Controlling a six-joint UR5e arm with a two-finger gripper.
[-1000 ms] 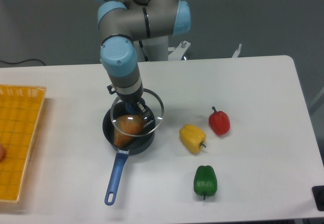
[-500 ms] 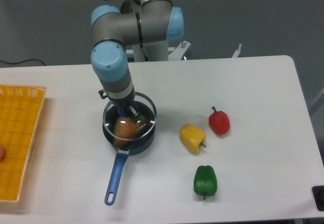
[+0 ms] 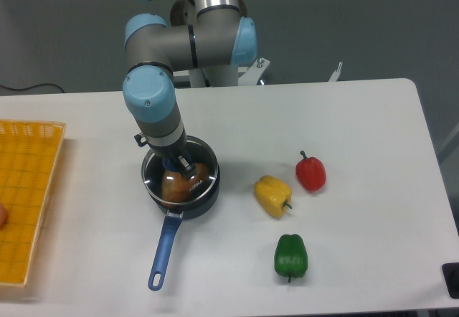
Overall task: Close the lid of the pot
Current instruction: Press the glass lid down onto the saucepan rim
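Now the lid is being held by its knob in the closed gripper almost squarely over the pot, whose orange contents are seen through the glass, so only the final seating and release are judged left.

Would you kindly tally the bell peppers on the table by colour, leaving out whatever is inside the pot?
Red pepper: 1
Yellow pepper: 1
Green pepper: 1
Total: 3
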